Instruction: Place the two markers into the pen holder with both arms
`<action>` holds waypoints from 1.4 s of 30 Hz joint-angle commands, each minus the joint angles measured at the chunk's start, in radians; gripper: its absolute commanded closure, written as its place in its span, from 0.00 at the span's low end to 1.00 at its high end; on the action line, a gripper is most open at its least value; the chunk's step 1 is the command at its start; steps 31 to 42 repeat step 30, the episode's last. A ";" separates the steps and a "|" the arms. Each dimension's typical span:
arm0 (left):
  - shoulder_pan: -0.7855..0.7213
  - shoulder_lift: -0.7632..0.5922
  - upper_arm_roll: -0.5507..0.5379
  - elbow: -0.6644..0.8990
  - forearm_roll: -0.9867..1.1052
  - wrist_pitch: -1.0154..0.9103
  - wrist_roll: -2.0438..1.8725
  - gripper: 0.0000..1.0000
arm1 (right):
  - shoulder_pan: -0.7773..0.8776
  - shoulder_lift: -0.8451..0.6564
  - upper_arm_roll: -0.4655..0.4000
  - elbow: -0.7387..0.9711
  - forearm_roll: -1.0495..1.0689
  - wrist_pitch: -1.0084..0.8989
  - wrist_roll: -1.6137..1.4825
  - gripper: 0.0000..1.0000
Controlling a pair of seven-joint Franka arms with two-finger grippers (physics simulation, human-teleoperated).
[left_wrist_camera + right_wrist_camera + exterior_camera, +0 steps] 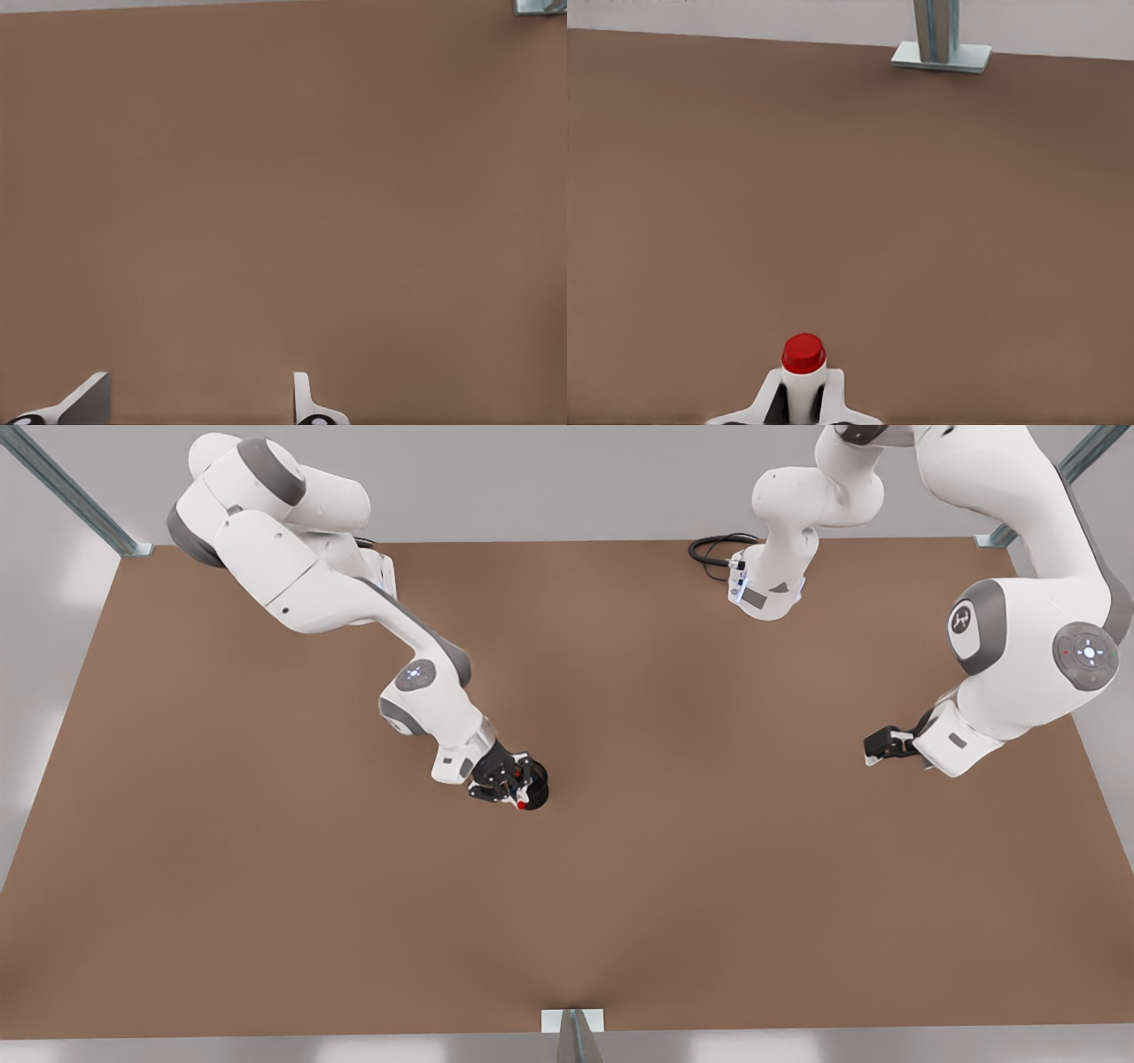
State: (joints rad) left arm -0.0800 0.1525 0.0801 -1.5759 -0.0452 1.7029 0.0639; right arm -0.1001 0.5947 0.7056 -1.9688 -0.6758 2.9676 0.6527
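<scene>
Even, soft, bright light falls on the brown table [266,886], with faint shadows and no glare.

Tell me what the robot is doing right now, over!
Right end effector shut on red marker, over pen holder. Left end effector open, waiting off to the front view's right. Nothing in the way.

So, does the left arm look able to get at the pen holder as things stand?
Probably not yet. The right gripper, shut on the red marker, sits right by the pen holder, crowding it. The left gripper, open, waits far off at the front view's right.
</scene>
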 commanded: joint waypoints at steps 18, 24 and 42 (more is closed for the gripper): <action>-0.024 0.116 -0.003 0.140 -0.002 -0.051 -0.088 0.00 | -0.379 -0.208 0.291 0.323 0.211 -0.868 -0.504 0.00; -0.023 0.131 -0.008 0.149 -0.030 -0.051 -0.079 0.00 | 0.201 -0.388 -0.675 0.556 0.596 -1.383 -0.682 0.00; -0.024 0.131 -0.008 0.149 -0.030 -0.052 -0.079 0.00 | 0.281 -0.340 -0.739 0.634 0.607 -1.385 -0.683 0.00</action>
